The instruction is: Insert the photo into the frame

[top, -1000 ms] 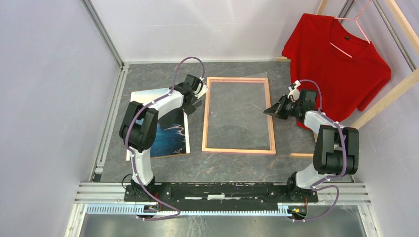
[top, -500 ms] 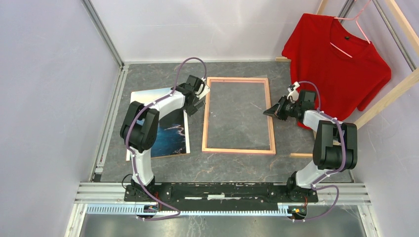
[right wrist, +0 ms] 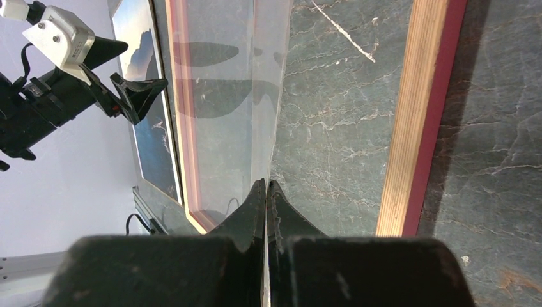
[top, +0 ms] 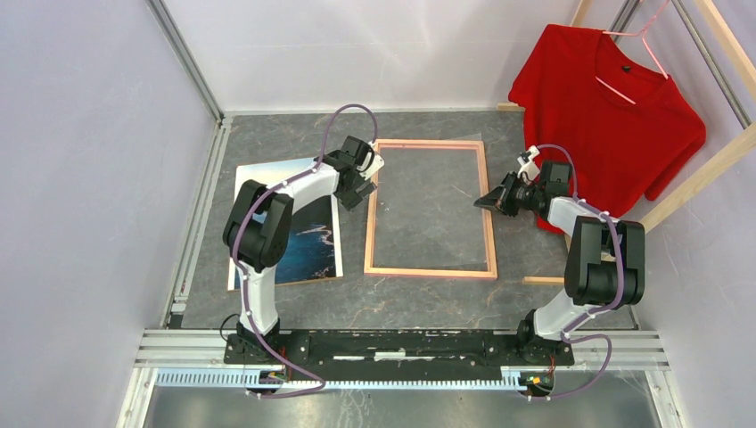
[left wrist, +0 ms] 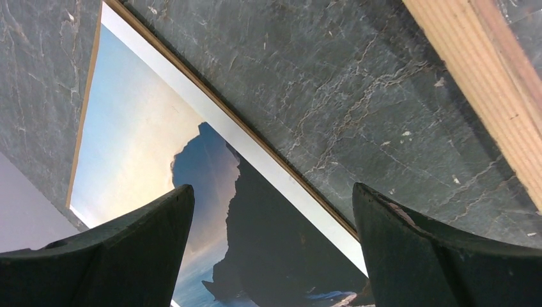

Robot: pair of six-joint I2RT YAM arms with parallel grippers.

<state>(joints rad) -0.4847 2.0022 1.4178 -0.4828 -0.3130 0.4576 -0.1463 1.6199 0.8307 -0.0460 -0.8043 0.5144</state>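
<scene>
- Photo [top: 312, 248] lies flat on the grey marbled table [top: 428, 299], just left of the frame [top: 430, 271] and outside it. Your left arm crosses above its upper part.
- It is a glossy rectangular print of dark blue mountains under a pale orange-white sky. It has a white border with a thin brown edge running alongside.
- Your frame is a thin rectangle lying flat with its light wood rim up. Pink shows along its outer side in the right wrist view.
- A clear, reflective sheet [right wrist: 224, 96] covers the frame's left part.
- Your left gripper [left wrist: 271, 192] hangs over the photo's border with its fingers spread wide, holding nothing.
- Your right gripper [right wrist: 265, 184] has its fingers pressed together, tips at the clear sheet's edge. You cannot tell whether they touch it.
</scene>
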